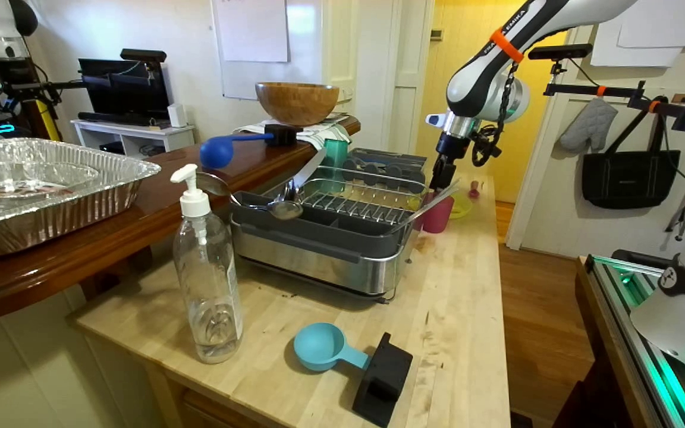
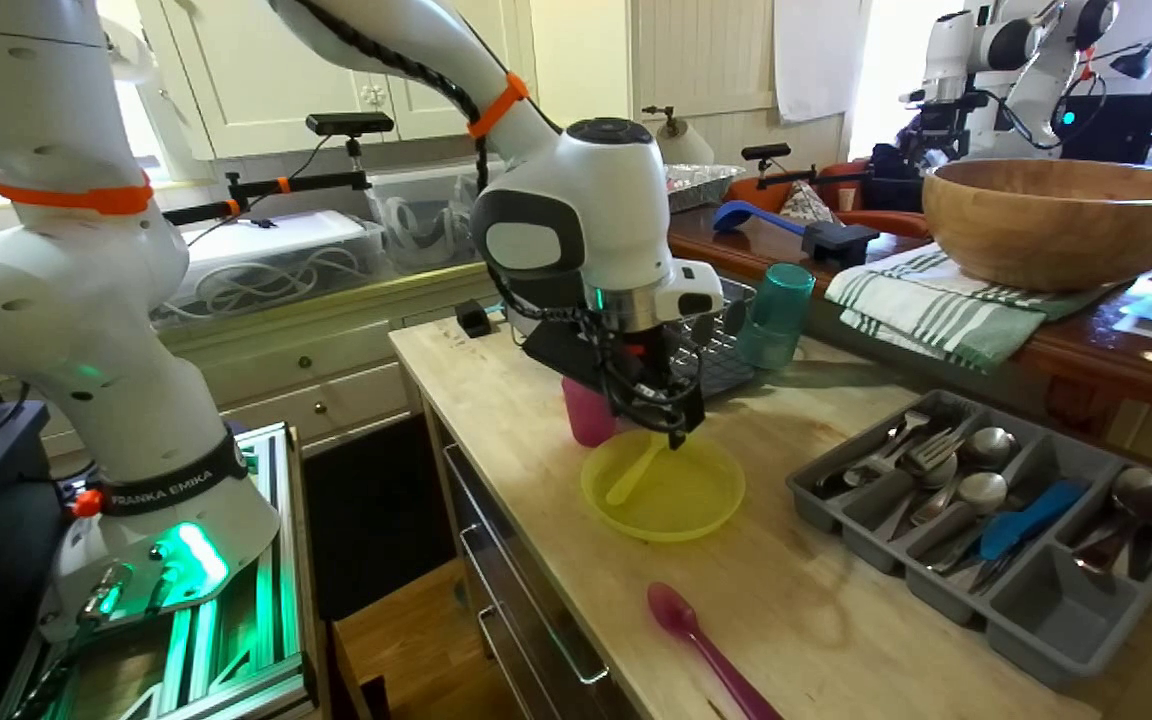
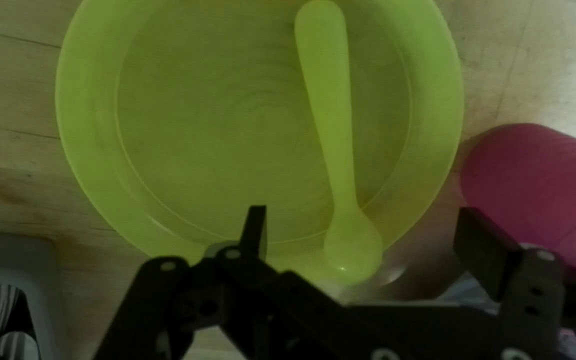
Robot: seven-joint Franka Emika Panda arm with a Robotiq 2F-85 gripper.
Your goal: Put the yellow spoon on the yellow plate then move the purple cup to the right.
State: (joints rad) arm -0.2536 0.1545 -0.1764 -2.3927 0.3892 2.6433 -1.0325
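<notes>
The claw (image 3: 363, 220), fingers (image 3: 483, 250) parted and holding nothing, hangs near the round yellow plastic plate (image 3: 193, 125) bearing the yellow plastic spoon (image 3: 337, 145), while the magenta plastic cup (image 3: 543, 185), likely next, stands rightward in the wrist view past one finger, the gap hard to judge.

Yellow panelled wall (image 1: 462, 35), wooden floor (image 1: 536, 303), cream cupboards (image 2: 286, 75), a dark television (image 1: 128, 95) on a white stand (image 1: 167, 135)

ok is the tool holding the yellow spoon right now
No, in the wrist view the tool stands wide open and the yellow spoon lies on the yellow plate.
</notes>
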